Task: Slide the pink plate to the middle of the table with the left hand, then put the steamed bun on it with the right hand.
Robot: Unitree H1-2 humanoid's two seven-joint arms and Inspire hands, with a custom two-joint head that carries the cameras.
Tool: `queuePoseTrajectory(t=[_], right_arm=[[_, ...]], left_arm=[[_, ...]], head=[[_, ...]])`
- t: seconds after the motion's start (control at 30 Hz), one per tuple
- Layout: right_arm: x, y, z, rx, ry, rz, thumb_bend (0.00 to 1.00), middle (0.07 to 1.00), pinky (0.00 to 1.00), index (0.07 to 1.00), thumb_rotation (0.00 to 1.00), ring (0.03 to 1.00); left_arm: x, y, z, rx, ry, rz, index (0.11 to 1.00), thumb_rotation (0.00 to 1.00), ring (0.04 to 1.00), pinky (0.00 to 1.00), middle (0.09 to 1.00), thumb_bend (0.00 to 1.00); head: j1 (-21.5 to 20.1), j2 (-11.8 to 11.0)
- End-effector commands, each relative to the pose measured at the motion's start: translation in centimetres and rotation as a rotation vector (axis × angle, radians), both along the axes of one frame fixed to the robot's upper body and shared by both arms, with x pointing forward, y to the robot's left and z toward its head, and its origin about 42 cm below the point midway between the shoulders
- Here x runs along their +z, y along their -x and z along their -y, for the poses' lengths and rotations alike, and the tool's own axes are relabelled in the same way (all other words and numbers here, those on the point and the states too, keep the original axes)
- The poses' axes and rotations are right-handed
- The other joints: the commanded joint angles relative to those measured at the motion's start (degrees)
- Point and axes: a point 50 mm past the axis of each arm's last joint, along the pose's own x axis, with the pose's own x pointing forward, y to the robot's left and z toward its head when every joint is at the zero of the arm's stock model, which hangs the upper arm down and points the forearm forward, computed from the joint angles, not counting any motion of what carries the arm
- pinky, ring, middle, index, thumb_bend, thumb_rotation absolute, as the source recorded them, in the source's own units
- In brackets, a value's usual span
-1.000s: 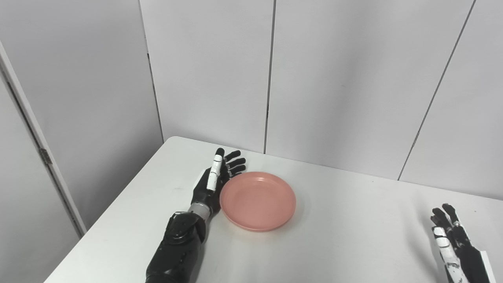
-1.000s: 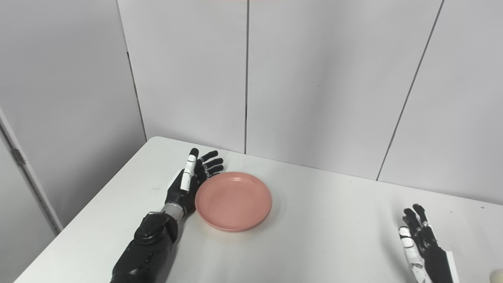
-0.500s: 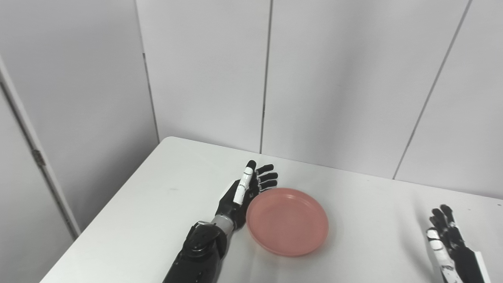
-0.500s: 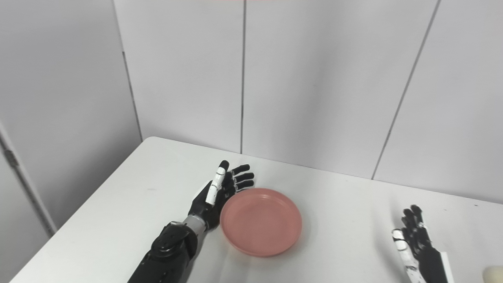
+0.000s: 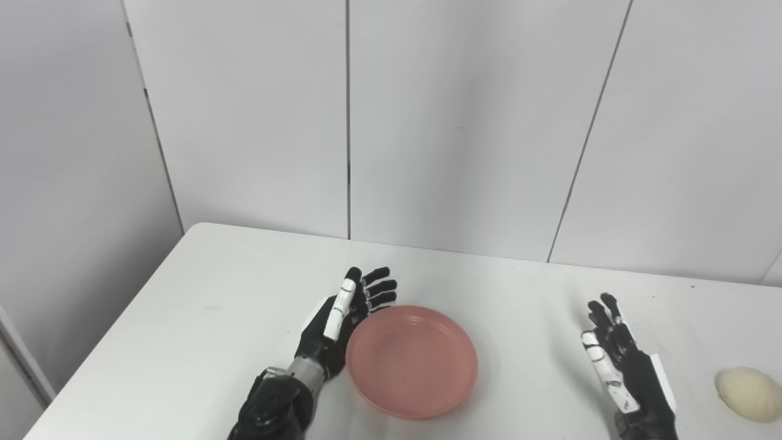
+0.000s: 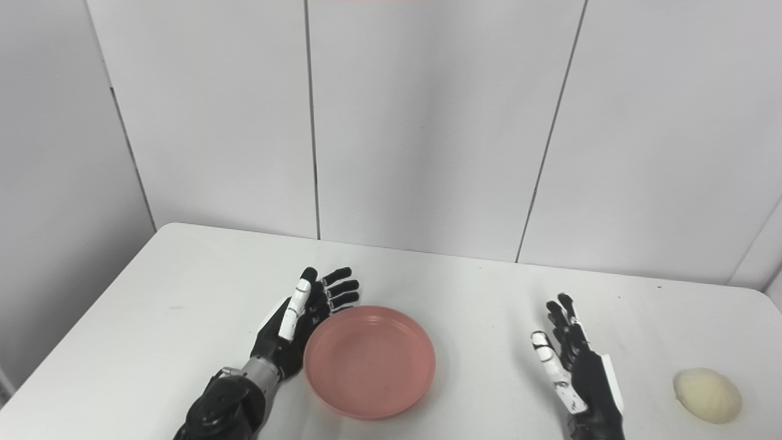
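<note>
Open left hand [image 5: 342, 324] touches the round pink plastic plate [image 5: 412, 362]; open, empty right hand [image 5: 623, 370] stands between plate and cream steamed bun [image 5: 748, 394] on the white table [image 5: 214, 305].

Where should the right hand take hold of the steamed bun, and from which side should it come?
Probably across the rounded middle of the steamed bun, coming from above and from its left, where the open right hand waits. The bun lies alone on the table, oval and domed, with no handle or edge, so fingers and thumb closing on its opposite sides look safest. A gentle grip seems wise.
</note>
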Motion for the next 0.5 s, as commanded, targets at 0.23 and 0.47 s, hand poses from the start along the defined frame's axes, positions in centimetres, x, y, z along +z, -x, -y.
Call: queuePoseTrajectory(t=[0.23, 0.47], right_arm=[[0.1, 0.2, -3.1, -0.001, 0.007, 0.011, 0.68, 0.936, 0.98, 0.968, 0.71, 0.955], [0.4, 0.0, -4.4, -0.002, -0.017, -0.001, 0.67, 0.939, 0.99, 0.967, 0.69, 0.954]], left_arm=[[-0.9, 2.0, 0.0, 0.061, -0.009, 0.062, 0.858, 0.91, 0.884, 0.87, 0.875, 0.67], [-1.2, 3.1, 0.5, 0.027, -0.038, 0.095, 0.942, 0.98, 0.961, 0.97, 0.957, 0.65]], head=[[-8.96, 1.16], [-11.96, 1.76]])
